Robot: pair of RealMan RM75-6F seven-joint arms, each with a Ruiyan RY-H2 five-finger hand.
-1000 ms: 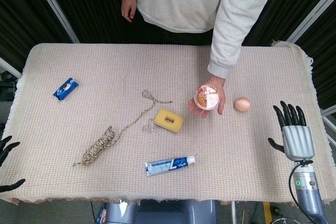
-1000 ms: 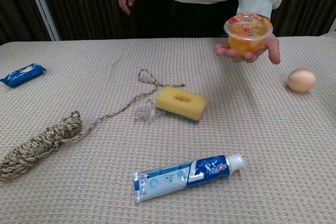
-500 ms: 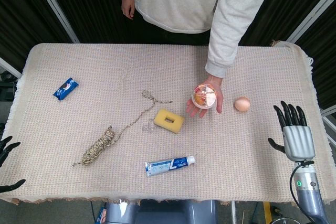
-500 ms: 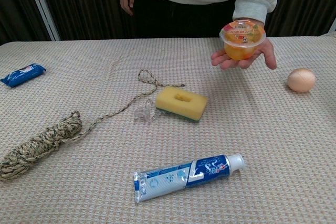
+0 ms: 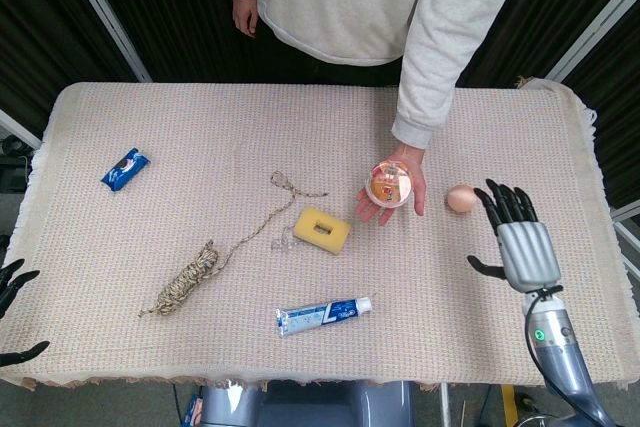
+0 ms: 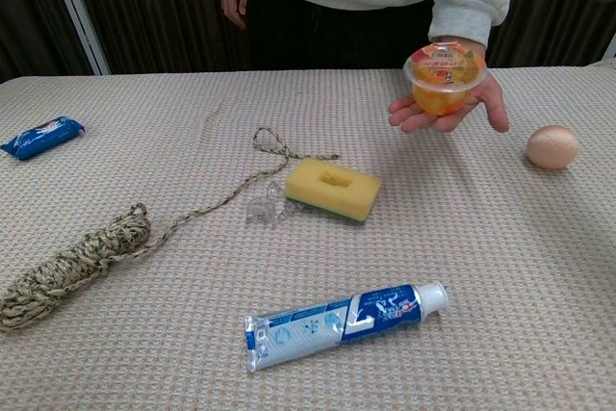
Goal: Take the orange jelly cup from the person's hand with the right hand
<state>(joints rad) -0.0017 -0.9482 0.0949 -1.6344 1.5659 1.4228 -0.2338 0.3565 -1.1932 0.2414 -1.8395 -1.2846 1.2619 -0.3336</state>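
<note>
The right hand (image 5: 520,247) hangs over the right side of the table with its fingers spread and pointing away from the robot, holding nothing. It sits just beside the egg (image 5: 460,198) and apart from the person's hand (image 5: 395,192); the chest view does not show it. Only the fingertips of the left hand (image 5: 15,312) show at the lower left edge of the head view, beyond the edge of the table, and that hand is spread.

The orange jelly cup (image 6: 447,76) rests upright on the person's upturned palm, raised above the woven tablecloth (image 5: 150,117), its printed foil lid facing up. The person's hand reaches in from the far side of the table, with the egg lying on the cloth to its right.

Near the middle of the table lies a yellow sponge (image 6: 333,190), with a small clear plastic object (image 6: 262,209) touching its left side. A coil of rope (image 6: 72,265) lies on the left, its loose end running up toward the sponge. A tube of toothpaste (image 6: 342,322) lies nearest the robot, and a blue snack packet (image 6: 40,137) sits at the far left.
</note>
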